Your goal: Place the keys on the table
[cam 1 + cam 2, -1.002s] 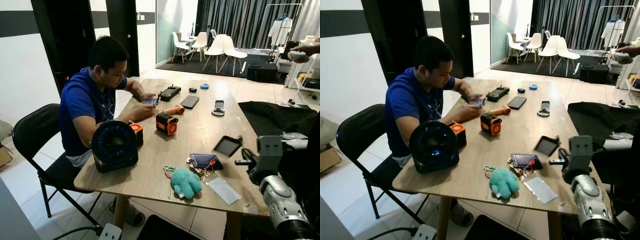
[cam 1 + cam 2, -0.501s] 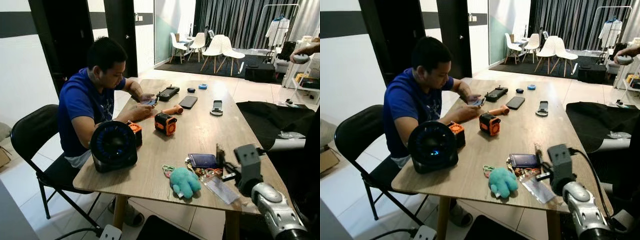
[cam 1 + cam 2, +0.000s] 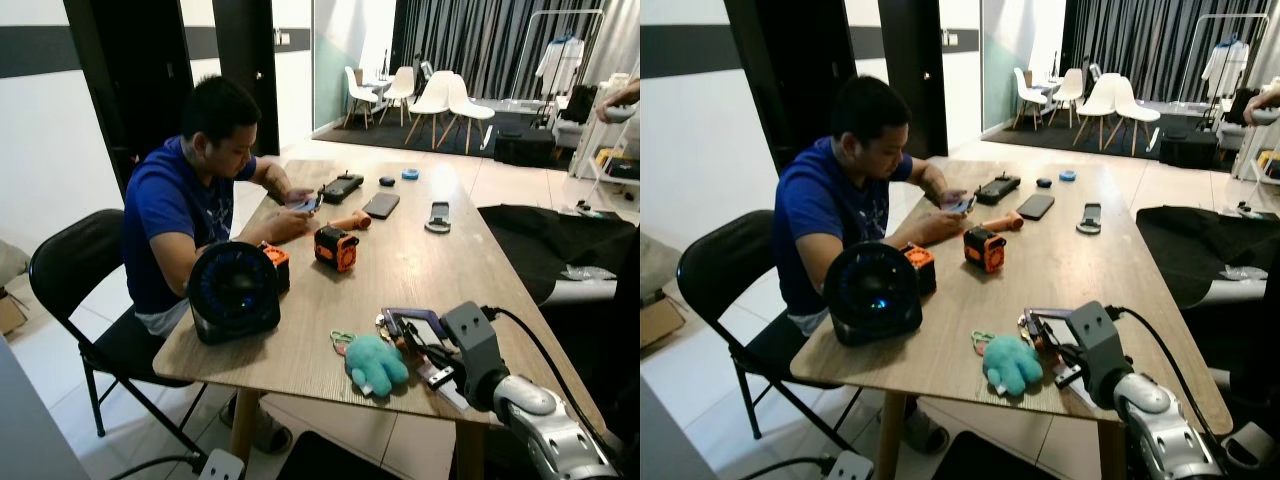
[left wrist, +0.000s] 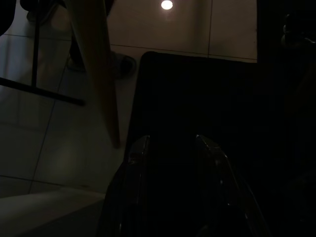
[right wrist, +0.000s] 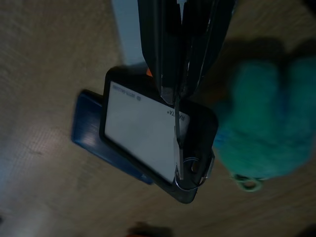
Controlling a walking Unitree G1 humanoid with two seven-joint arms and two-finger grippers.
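Two fingers of right gripper (image 5: 173, 94) pinched shut on metal key attached to black card holder (image 5: 158, 138), lower right of head view, beside teal plush keychain (image 3: 375, 363) on table (image 3: 400, 262).

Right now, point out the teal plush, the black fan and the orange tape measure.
teal plush (image 3: 375, 362), left eye view, middle of its furry body
black fan (image 3: 233, 291), left eye view, centre of its round grille
orange tape measure (image 3: 983, 247), right eye view, its front face
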